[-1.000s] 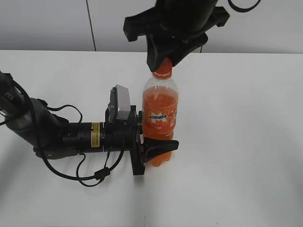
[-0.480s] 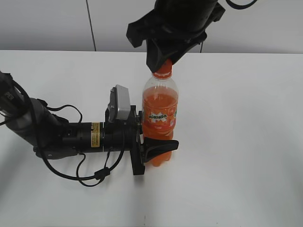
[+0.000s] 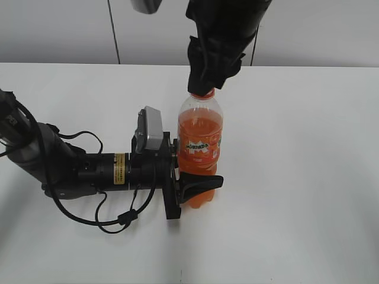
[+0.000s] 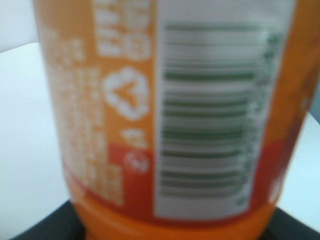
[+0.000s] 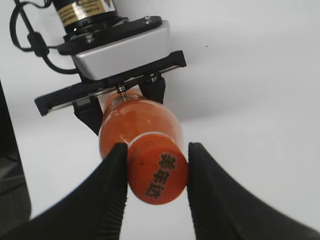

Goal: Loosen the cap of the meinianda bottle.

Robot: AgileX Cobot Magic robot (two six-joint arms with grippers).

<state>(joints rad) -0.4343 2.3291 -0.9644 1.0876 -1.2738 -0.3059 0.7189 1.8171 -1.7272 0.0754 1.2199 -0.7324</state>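
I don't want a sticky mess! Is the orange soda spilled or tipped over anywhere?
No, nothing stands out. The meinianda bottle stands upright on the white table, the cap is on, and no liquid shows outside it. The left gripper holds its lower body; the right gripper pinches the cap.

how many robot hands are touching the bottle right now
2. The left hand clamps the meinianda bottle low on its body from the side; the right hand grips the cap from above.
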